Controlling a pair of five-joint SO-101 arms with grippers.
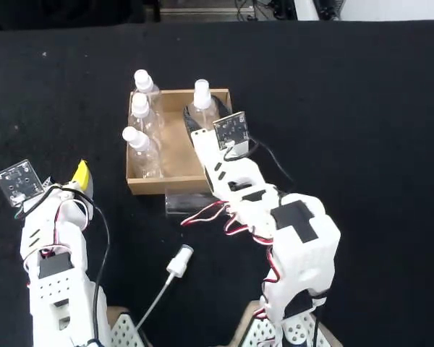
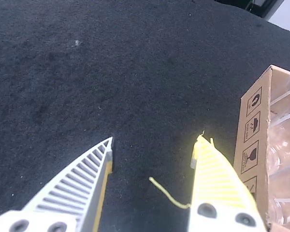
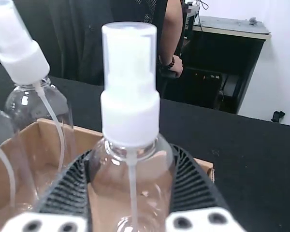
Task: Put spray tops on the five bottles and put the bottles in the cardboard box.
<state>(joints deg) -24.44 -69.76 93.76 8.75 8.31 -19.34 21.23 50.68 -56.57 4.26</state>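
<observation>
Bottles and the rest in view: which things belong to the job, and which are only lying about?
Job: cardboard box; three bottles standing in it; gripped bottle; lying bottle before the box; loose spray top.
Lying about: black table; desk behind.

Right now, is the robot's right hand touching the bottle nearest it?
Touching. In the right wrist view the right hand has its black fingers pressed against both sides of the clear spray bottle.

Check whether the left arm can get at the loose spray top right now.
Probably yes. The left gripper is open and empty, and the spray top lies uncovered on the table with nothing standing between them.
</observation>
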